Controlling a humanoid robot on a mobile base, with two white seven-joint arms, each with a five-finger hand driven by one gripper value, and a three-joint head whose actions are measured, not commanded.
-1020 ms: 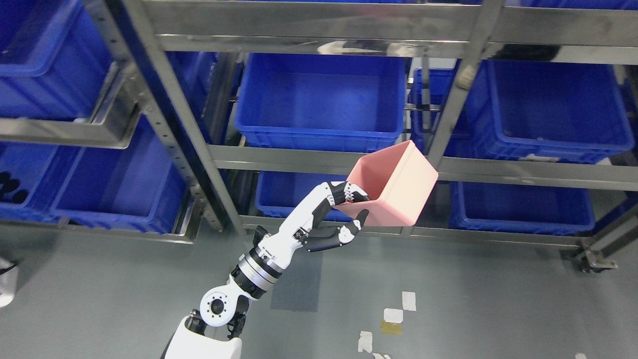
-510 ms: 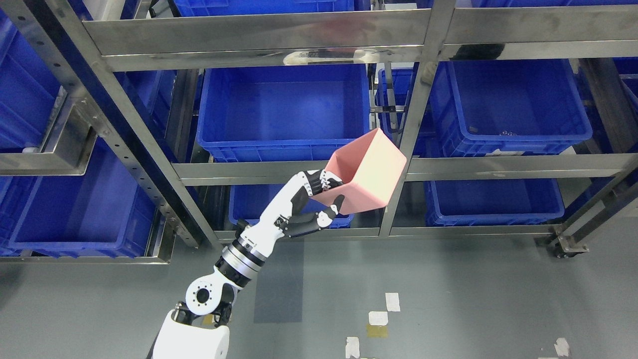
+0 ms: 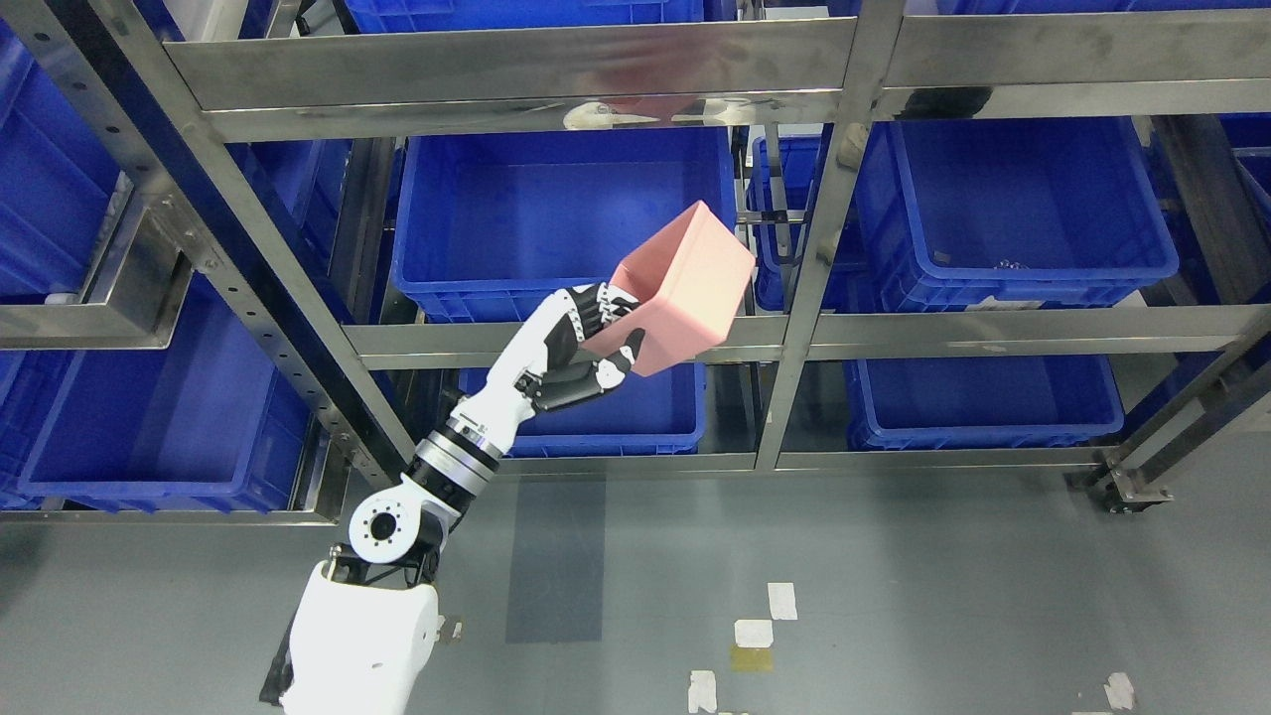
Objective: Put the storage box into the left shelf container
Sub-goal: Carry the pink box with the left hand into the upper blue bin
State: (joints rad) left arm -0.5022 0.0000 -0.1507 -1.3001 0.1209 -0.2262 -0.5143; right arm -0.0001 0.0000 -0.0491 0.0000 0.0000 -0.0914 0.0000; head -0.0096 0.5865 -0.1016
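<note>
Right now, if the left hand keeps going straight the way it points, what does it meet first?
Likely the blue container on the middle shelf: the left hand carries the pink storage box towards its front rim. Depth is unclear.

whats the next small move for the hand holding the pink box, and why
Probably lift the pink storage box a little and carry it forward over the front rim of the left blue bin on the middle shelf. The left hand grips the box tilted in front of that bin, its lower part level with the shelf's front rail, so it likely needs height before going in.
</note>
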